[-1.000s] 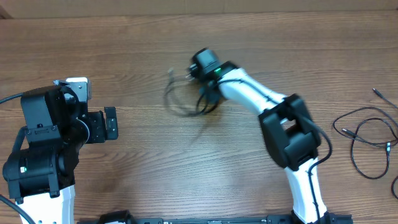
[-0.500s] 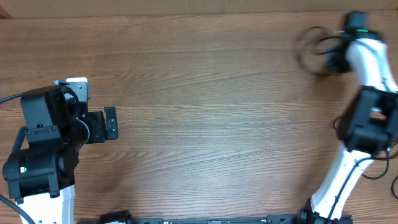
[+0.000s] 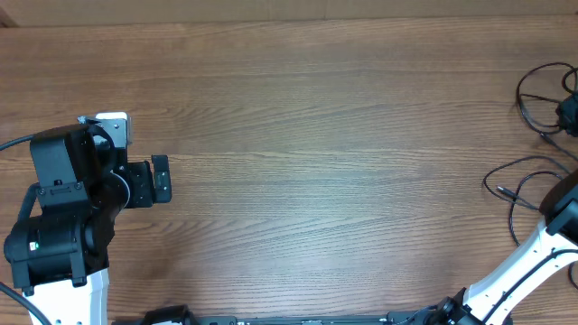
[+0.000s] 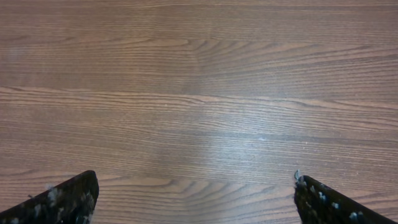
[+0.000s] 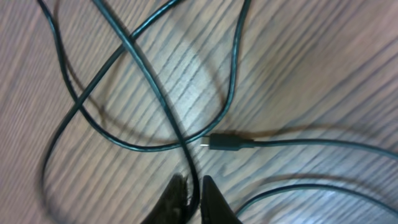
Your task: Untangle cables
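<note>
The cables lie at the table's right edge. One thin black cable loop [image 3: 528,83] lies under my right gripper [image 3: 569,113]; a separate cable [image 3: 513,217] curls nearer the front. In the right wrist view the cable [image 5: 149,74] crosses itself in loops, its plug tip [image 5: 225,142] resting on the wood. One strand runs between the fingertips of my right gripper [image 5: 194,186], whose jaws stand slightly apart, a sliver of wood showing beside the strand. My left gripper [image 3: 161,178] rests far left, wide open, holding nothing; the left wrist view shows only its fingertips [image 4: 68,202] over bare wood.
The right arm's white link [image 3: 524,271] reaches from the front edge up to the right border, crossing over the nearer cable. The left arm's black wrist and white link stand at the front left. A wooden tabletop [image 3: 316,162] lies between.
My right gripper swept the cable loop from the table's middle to the far right edge and lowered it onto the wood. Its jaws have parted slightly. The left arm has not moved.
</note>
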